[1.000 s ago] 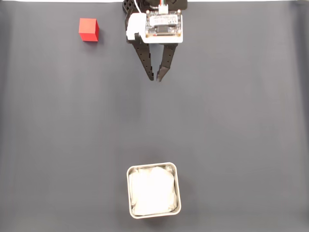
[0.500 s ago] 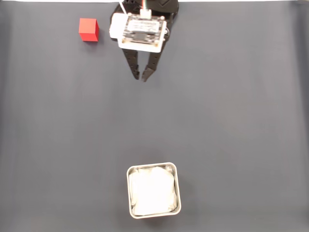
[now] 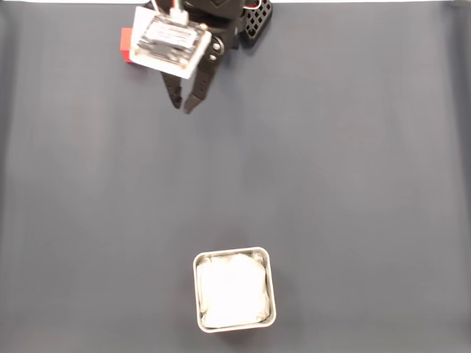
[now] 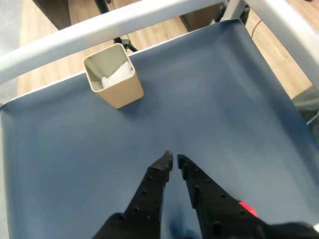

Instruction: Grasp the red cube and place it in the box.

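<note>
The red cube (image 3: 126, 44) sits at the far left of the dark mat in the fixed view, mostly covered by the arm's white circuit board; the wrist view shows a red sliver of it (image 4: 247, 208) beside the right finger's base. My gripper (image 3: 182, 107) (image 4: 174, 158) is shut, tips almost touching, with nothing between them. Its tips point down the mat, to the right of and below the cube. The box (image 3: 269, 288), a tan, square-sided bin with white paper lining, stands near the bottom centre of the fixed view. In the wrist view the box (image 4: 122, 89) stands far ahead to the upper left.
A dark grey mat (image 3: 353, 184) covers the table. In the wrist view, white metal bars (image 4: 124, 22) cross beyond the mat's far edge, with wooden floor (image 4: 149, 37) behind. Open mat lies between gripper and box.
The arm has swung left toward the cube, and its board now covers most of the cube. The fingers stay close together. Cube and box have not moved.
</note>
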Available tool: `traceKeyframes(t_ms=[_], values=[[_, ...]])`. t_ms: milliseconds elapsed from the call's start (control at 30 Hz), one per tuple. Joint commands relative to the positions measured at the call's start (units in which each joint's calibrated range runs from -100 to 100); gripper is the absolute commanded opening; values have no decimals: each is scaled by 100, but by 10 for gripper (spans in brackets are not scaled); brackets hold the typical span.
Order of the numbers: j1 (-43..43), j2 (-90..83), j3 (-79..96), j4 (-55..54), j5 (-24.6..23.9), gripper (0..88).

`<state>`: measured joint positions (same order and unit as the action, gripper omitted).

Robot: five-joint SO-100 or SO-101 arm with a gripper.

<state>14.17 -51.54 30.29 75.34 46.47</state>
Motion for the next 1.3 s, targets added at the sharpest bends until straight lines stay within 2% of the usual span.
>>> traceKeyframes(t_ms=[0,1267], values=[[330,-218,-54,48,-88,0],[2880,-1224,548,507,-103,0]])
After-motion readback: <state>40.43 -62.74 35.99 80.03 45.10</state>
